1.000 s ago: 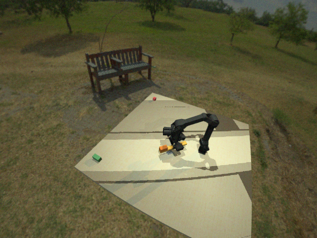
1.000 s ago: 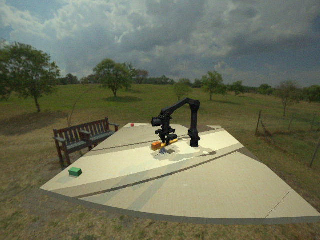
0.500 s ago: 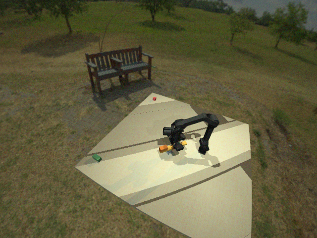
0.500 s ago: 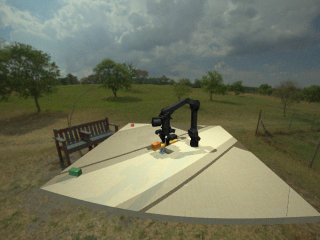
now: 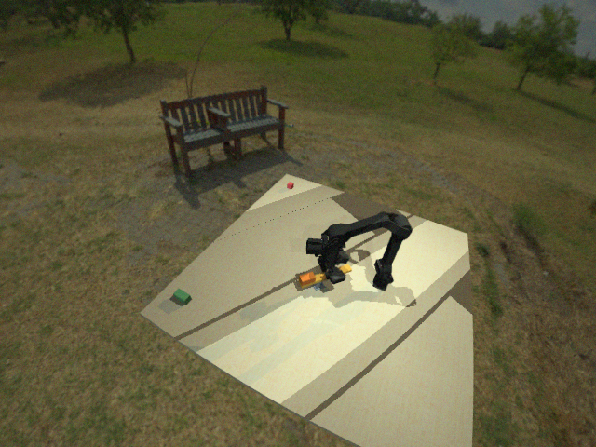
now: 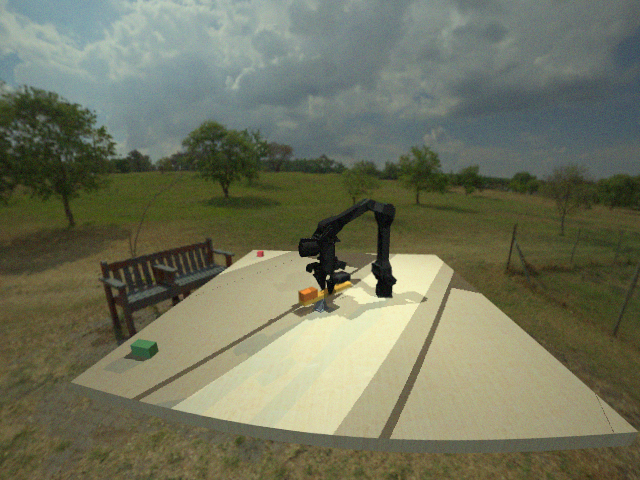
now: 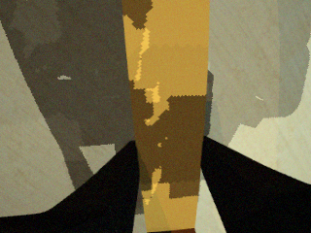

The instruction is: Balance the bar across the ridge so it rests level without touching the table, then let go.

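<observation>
A yellow bar (image 5: 345, 268) (image 6: 341, 285) (image 7: 170, 78) with an orange block (image 5: 306, 277) (image 6: 308, 293) on one end lies across a small grey-blue ridge (image 5: 318, 286) (image 6: 320, 306) near the middle of the table. My gripper (image 5: 332, 275) (image 6: 327, 287) (image 7: 167, 146) is shut on the bar, close to its middle. In the wrist view the bar runs straight up between my two dark fingers. The bar looks close to level and off the table top. The ridge is mostly hidden in the wrist view.
A green block (image 5: 181, 295) (image 6: 143, 348) lies near the table's left corner. A small red cube (image 5: 290, 184) (image 6: 260, 253) lies at the far corner. The arm's base (image 5: 382, 278) (image 6: 384, 285) stands right of the bar. A wooden bench (image 5: 223, 122) (image 6: 160, 279) stands off the table.
</observation>
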Robot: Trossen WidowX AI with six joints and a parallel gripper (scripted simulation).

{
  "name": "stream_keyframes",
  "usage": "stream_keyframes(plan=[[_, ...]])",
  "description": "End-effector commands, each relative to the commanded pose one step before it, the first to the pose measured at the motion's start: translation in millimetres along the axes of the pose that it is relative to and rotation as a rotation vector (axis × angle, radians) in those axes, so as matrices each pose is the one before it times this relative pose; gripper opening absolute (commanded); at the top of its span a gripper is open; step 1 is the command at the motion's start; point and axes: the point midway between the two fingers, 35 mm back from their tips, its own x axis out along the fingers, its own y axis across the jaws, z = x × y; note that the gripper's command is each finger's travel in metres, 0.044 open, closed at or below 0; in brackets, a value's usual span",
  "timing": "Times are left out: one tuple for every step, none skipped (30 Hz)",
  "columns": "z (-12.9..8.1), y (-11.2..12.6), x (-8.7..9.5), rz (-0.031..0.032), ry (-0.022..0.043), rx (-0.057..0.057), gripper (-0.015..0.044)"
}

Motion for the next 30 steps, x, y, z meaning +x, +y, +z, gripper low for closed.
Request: stream_keyframes(plan=[[0.00, 0.00, 0.01, -0.00001, -0.00001, 0.0000, 0.0000], [0.00, 0.00, 0.00, 0.00000, 0.00000, 0.0000, 0.0000], [0.00, 0.00, 0.00, 0.00000, 0.00000, 0.0000, 0.0000], [0.00, 0.00, 0.00, 0.00000, 0.00000, 0.0000, 0.0000], [0.00, 0.00, 0.00, 0.00000, 0.00000, 0.0000, 0.0000], [0.00, 0.00, 0.00, 0.00000, 0.00000, 0.0000, 0.0000], [0.00, 0.00, 0.00, 0.00000, 0.00000, 0.0000, 0.0000], [0.00, 0.00, 0.00, 0.00000, 0.00000, 0.0000, 0.0000], [0.00, 0.00, 0.00, 0.00000, 0.00000, 0.0000, 0.0000], [0.00, 0.00, 0.00, 0.00000, 0.00000, 0.0000, 0.0000], [0.00, 0.00, 0.00, 0.00000, 0.00000, 0.0000, 0.0000], [0.00, 0.00, 0.00, 0.00000, 0.00000, 0.0000, 0.0000], [0.00, 0.00, 0.00, 0.00000, 0.00000, 0.0000, 0.0000], [0.00, 0.00, 0.00, 0.00000, 0.00000, 0.0000, 0.0000], [0.00, 0.00, 0.00, 0.00000, 0.00000, 0.0000, 0.0000], [0.00, 0.00, 0.00, 0.00000, 0.00000, 0.0000, 0.0000], [0.00, 0.00, 0.00, 0.00000, 0.00000, 0.0000, 0.0000], [0.00, 0.00, 0.00, 0.00000, 0.00000, 0.0000, 0.0000], [0.00, 0.00, 0.00, 0.00000, 0.00000, 0.0000, 0.0000], [0.00, 0.00, 0.00, 0.00000, 0.00000, 0.0000, 0.0026], [0.00, 0.00, 0.00, 0.00000, 0.00000, 0.0000, 0.0053], [0.00, 0.00, 0.00, 0.00000, 0.00000, 0.0000, 0.0079], [0.00, 0.00, 0.00, 0.00000, 0.00000, 0.0000, 0.0105], [0.00, 0.00, 0.00, 0.00000, 0.00000, 0.0000, 0.0131], [0.00, 0.00, 0.00, 0.00000, 0.00000, 0.0000, 0.0157], [0.00, 0.00, 0.00, 0.00000, 0.00000, 0.0000, 0.0167], [0.00, 0.00, 0.00, 0.00000, 0.00000, 0.0000, 0.0167], [0.00, 0.00, 0.00, 0.00000, 0.00000, 0.0000, 0.0167], [0.00, 0.00, 0.00, 0.00000, 0.00000, 0.0000, 0.0167], [0.00, 0.00, 0.00, 0.00000, 0.00000, 0.0000, 0.0167]])
